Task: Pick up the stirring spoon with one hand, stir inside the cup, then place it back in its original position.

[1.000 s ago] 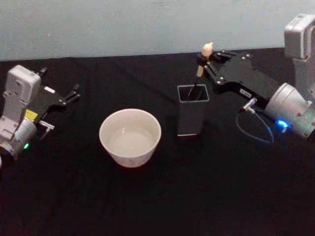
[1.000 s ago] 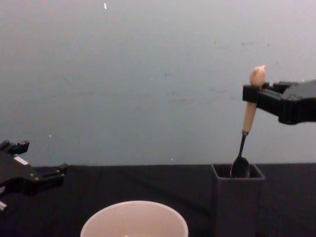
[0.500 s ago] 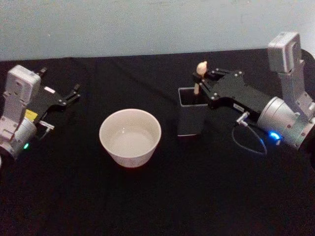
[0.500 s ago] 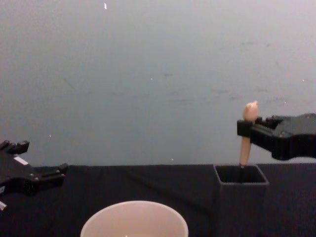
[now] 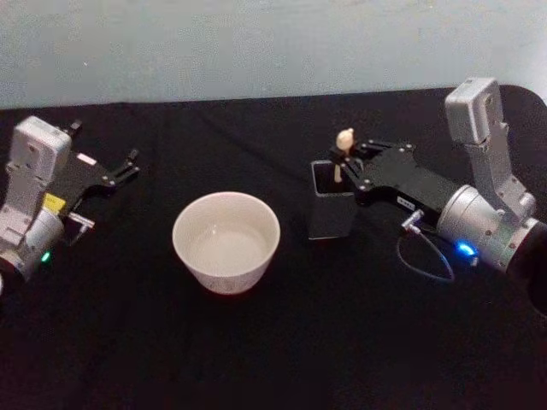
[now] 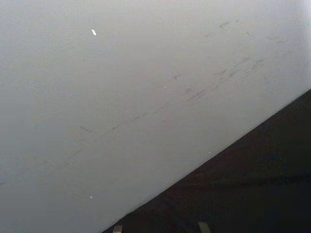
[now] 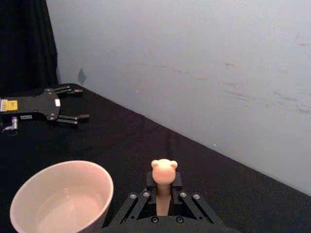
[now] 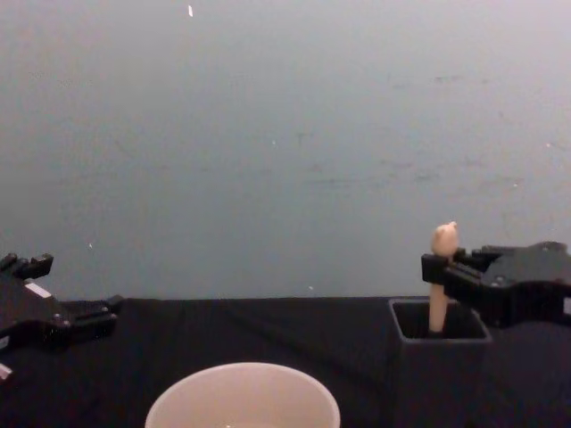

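The stirring spoon (image 5: 342, 152) stands upright in the dark grey square holder (image 5: 330, 213), only its beige handle and bear-head knob (image 7: 164, 171) showing above the rim. My right gripper (image 5: 344, 167) is shut on the spoon's handle just under the knob, right over the holder (image 8: 440, 374). The spoon (image 8: 441, 272) and right gripper (image 8: 434, 270) show at the right in the chest view. The pale round cup (image 5: 226, 240) sits left of the holder, with clear liquid inside. My left gripper (image 5: 128, 166) rests parked and open at the far left.
Black cloth covers the table (image 5: 282, 342). A pale wall (image 5: 256, 43) stands behind its far edge. A looped cable (image 5: 426, 256) hangs under the right wrist. Open cloth lies in front of the cup and holder.
My right gripper has lowered the spoon into the holder; the dark bowl and metal neck, above the rim a second ago, are now hidden inside. The left arm stays still.
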### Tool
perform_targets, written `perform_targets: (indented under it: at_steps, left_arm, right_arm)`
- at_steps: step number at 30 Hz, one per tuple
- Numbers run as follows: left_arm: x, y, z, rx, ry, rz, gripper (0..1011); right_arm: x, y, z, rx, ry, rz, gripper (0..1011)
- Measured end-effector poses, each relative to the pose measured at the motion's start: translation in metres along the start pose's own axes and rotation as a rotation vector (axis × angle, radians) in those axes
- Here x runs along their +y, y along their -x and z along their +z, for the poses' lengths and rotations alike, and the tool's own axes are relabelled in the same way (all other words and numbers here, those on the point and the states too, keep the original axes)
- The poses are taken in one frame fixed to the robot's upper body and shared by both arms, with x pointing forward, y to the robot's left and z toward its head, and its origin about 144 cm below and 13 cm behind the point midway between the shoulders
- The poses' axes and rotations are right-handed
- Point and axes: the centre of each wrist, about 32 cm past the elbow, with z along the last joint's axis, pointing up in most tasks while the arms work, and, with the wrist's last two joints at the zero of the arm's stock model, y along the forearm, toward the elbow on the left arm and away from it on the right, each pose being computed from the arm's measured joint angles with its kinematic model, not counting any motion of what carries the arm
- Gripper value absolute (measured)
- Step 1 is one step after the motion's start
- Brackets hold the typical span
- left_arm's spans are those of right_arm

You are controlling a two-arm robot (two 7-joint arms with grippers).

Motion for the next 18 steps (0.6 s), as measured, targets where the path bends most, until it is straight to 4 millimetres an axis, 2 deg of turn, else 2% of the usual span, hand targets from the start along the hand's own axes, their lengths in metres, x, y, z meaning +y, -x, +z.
perform_targets:
  at_steps: [18]
  left_arm:
    - [0.0000,0.0000,0.0000,0.000,0.000,0.000,1001]
  right_arm:
    - [0.0020,0.0000,-0.0039,-0.004,0.007,-0.010,173]
